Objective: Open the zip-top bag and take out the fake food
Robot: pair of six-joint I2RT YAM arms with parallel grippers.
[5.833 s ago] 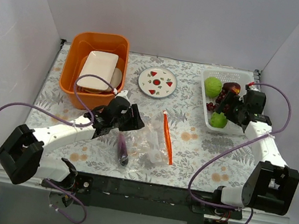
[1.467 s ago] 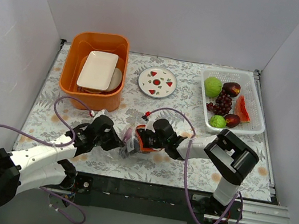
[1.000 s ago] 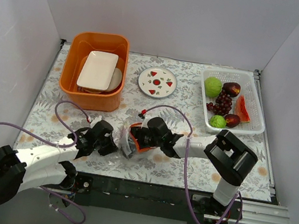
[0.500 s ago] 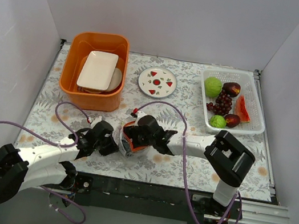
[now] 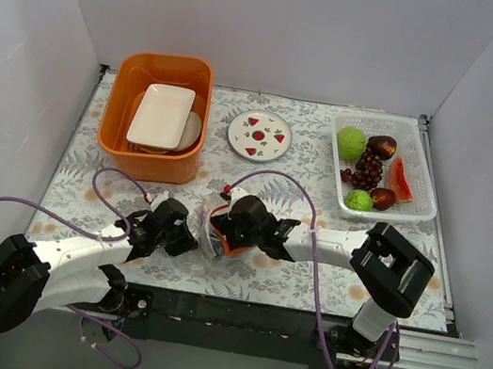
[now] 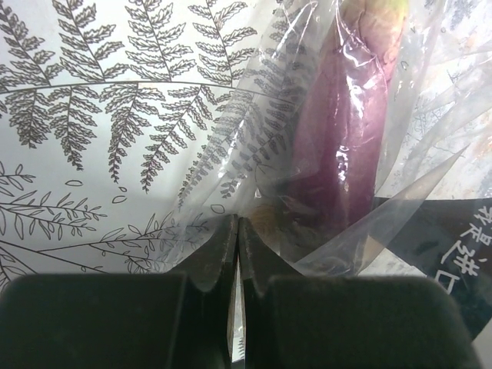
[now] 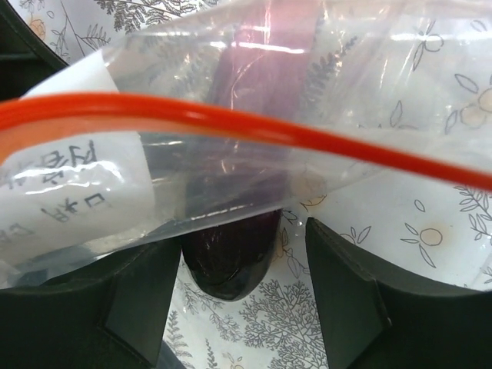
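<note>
The zip-top bag (image 5: 210, 234) lies crumpled on the fern-print table between my two grippers. My left gripper (image 5: 187, 239) is shut on a fold of its clear plastic (image 6: 261, 115), jaws pressed together (image 6: 237, 224). A long purple piece of fake food (image 6: 346, 138) lies inside the bag. In the right wrist view the orange zip strip (image 7: 231, 117) runs across the frame, and the piece's dark rounded end (image 7: 231, 265) pokes out under the plastic. My right gripper (image 7: 242, 247) stands open around that end, with a gap on the right side.
An orange bin (image 5: 121, 138) with white dishes (image 5: 160, 115) stands at the back left. A strawberry-print plate (image 5: 260, 134) sits at the back middle. A white basket (image 5: 427, 199) at the back right holds green balls (image 5: 350, 143), grapes (image 5: 367, 171) and a red slice.
The right arm has come from the basket to the bag's mouth, shifting slightly in the last second. The left gripper has stayed shut on the bag.
</note>
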